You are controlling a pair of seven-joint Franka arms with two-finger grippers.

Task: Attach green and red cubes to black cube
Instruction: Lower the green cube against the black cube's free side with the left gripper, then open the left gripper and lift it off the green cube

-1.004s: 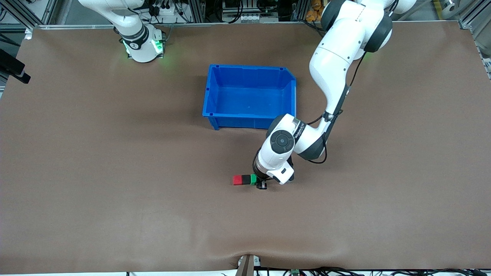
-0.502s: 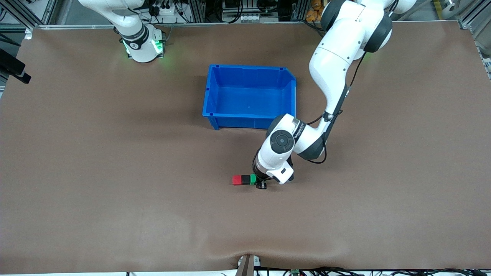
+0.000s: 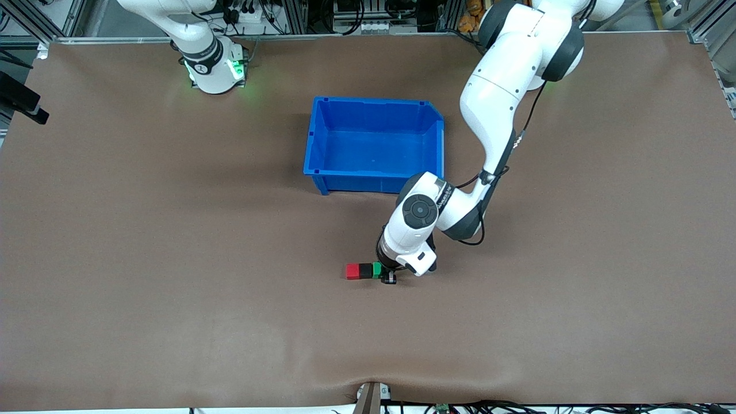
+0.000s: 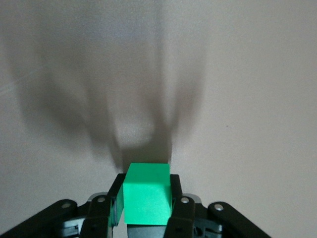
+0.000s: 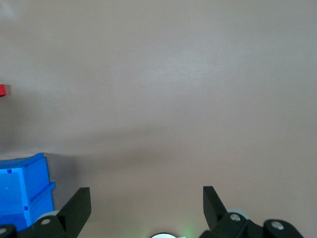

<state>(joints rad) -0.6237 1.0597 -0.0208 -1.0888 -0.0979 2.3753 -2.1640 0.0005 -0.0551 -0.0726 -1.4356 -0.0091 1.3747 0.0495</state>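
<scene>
Left gripper (image 3: 389, 275) clamps green cube (image 4: 146, 193), row with black cube (image 3: 366, 270) and red cube (image 3: 352, 271) nudged toward right arm's end, mid-table: joined, likely done. Right gripper (image 5: 144, 204) waits, spread wide.

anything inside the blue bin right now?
Nothing visible inside the blue bin; its floor shows bare. Only the corner under the left arm's wrist is covered. The cube row lies outside it, nearer the front camera, with the left tool shut on the green cube.
</scene>
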